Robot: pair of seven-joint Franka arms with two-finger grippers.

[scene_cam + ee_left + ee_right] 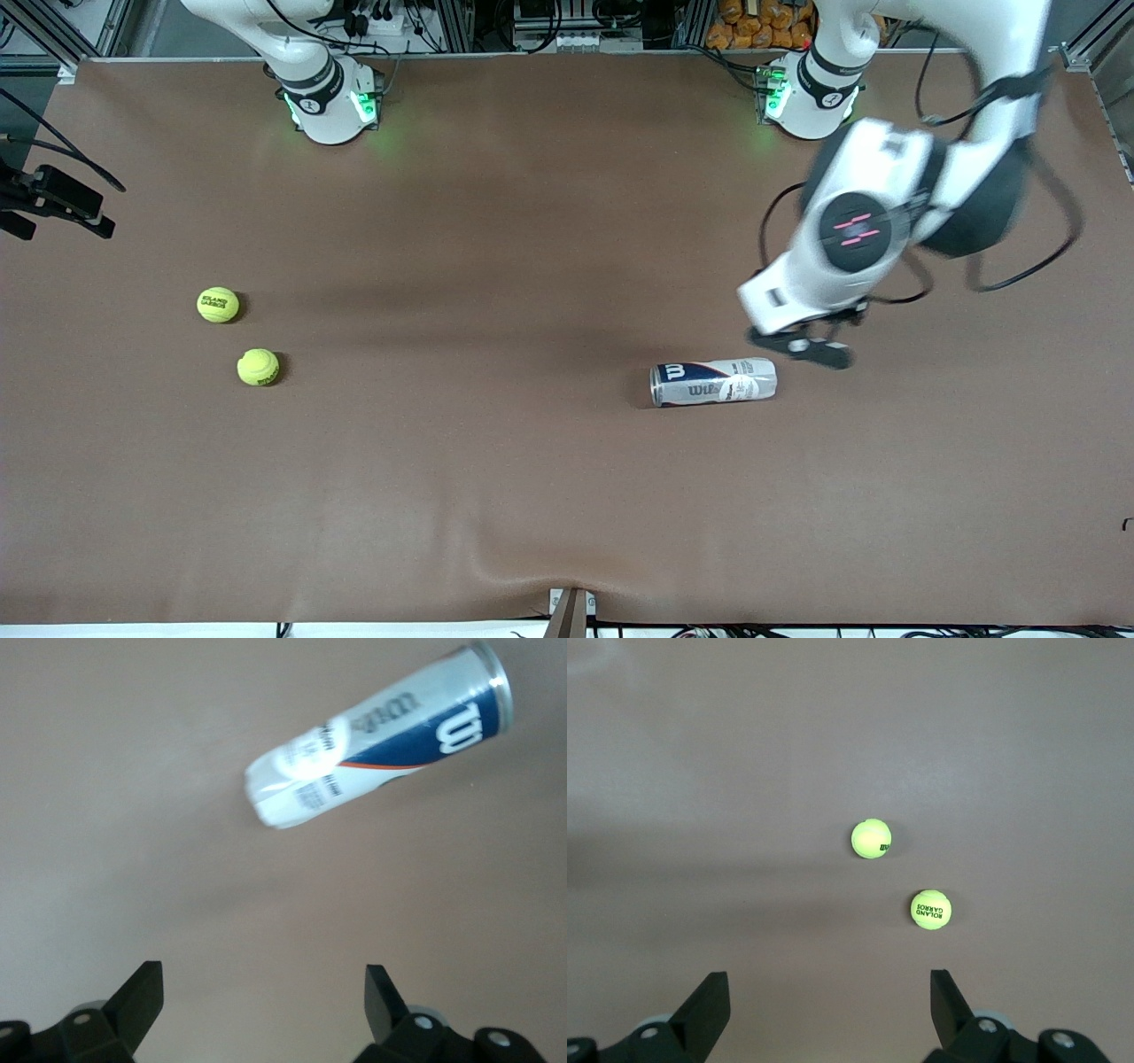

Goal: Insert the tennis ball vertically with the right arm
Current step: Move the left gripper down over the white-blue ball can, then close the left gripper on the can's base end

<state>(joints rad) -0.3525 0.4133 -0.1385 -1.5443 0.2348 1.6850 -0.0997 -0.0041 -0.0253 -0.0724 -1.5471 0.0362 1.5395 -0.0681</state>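
Note:
Two yellow-green tennis balls lie on the brown table toward the right arm's end: one with black print (pixel 218 305) and one nearer the front camera (pixel 258 367). Both show in the right wrist view, the plain one (pixel 871 839) and the printed one (pixel 931 909). My right gripper (pixel 828 985) is open and empty, high over the table short of them; it is at the edge of the front view. A white and blue ball can (pixel 713 382) lies on its side, its metal rim toward the right arm's end. My left gripper (pixel 802 344) hangs open and empty high over the table near the can (pixel 372 740).
My black right gripper (pixel 53 202) juts in at the table's edge at the right arm's end. A small bracket (pixel 571 611) sits at the table's front edge. The brown mat bulges slightly there.

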